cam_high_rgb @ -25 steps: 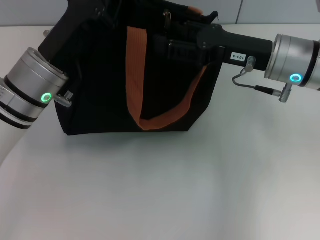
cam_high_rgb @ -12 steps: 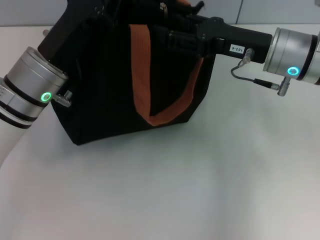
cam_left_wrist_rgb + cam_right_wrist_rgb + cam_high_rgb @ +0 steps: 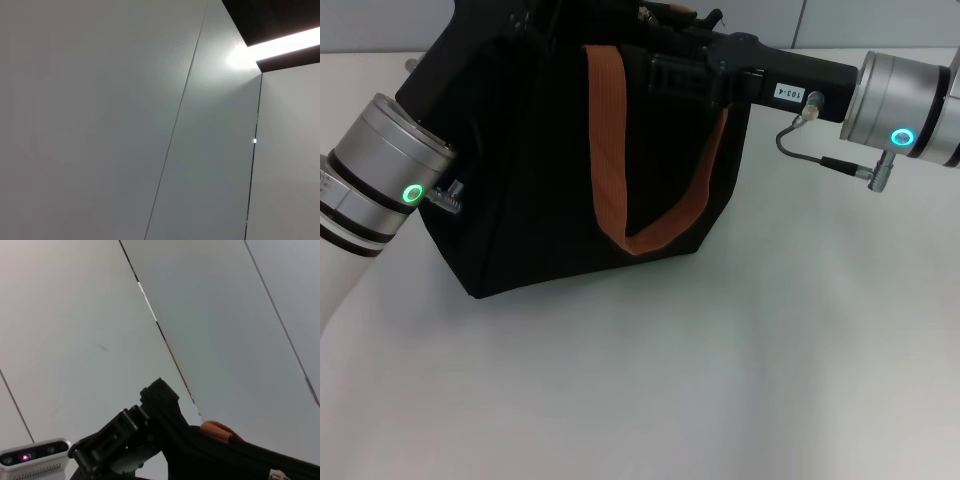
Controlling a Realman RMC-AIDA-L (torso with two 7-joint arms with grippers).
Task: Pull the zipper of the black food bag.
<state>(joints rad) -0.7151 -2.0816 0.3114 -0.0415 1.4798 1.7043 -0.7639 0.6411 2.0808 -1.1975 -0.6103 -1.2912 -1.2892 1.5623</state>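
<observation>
One black food bag (image 3: 550, 170) with two orange straps stands on the white counter (image 3: 720, 380). Two grippers meet its top edge: left gripper (image 3: 510, 20) at the far-left corner, right gripper (image 3: 665, 45) at the zip line. I cannot tell either gripper's opening or hold.

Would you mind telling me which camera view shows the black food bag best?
The head view: the black food bag shows nearly whole there, standing on the table with its orange strap in front. The right wrist view catches only its top edge. The left wrist view shows only wall panels.
</observation>
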